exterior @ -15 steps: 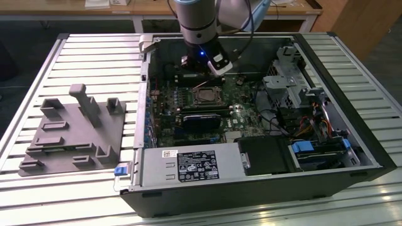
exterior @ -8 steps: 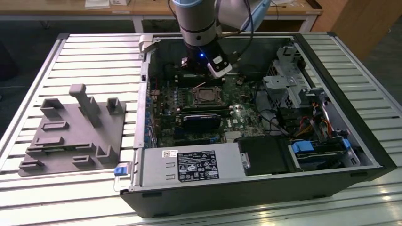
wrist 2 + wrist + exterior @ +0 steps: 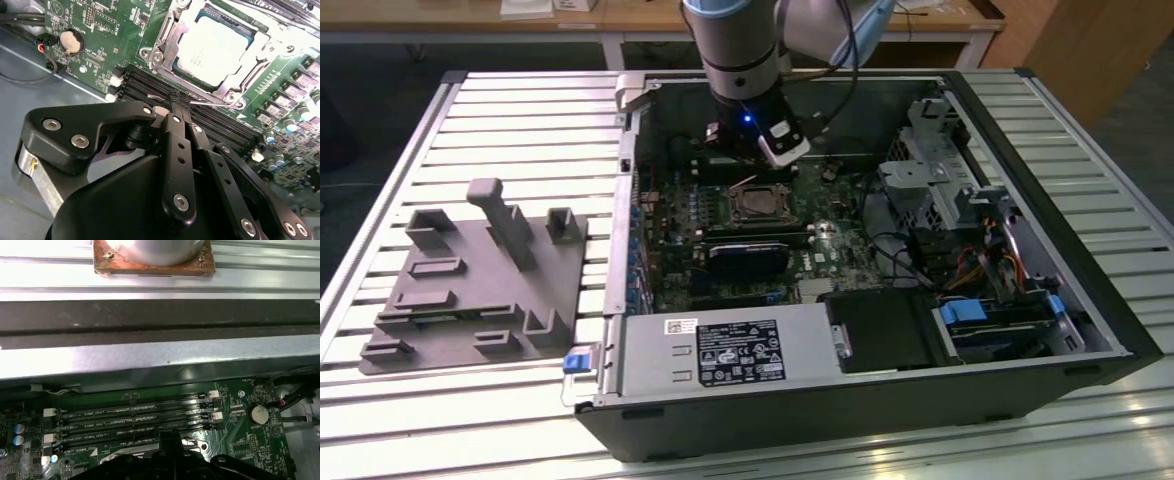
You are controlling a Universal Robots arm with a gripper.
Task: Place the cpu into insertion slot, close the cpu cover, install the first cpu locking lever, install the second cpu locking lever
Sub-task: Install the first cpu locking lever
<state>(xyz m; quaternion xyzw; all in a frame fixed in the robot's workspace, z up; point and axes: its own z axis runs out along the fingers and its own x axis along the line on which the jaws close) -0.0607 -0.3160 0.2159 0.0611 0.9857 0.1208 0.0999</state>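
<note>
Near a thin silvery cpu locking lever (image 3: 204,101), the fingers (image 3: 175,140) are clenched, their tips meeting on nothing at the near edge of the insertion slot (image 3: 197,82). Just beyond the tips, the cpu (image 3: 215,47) lies flat in that slot with the cpu cover (image 3: 170,40) folded down around its pale face. Black memory slots (image 3: 135,422) run beneath the fingers on the green motherboard (image 3: 100,30).
</note>
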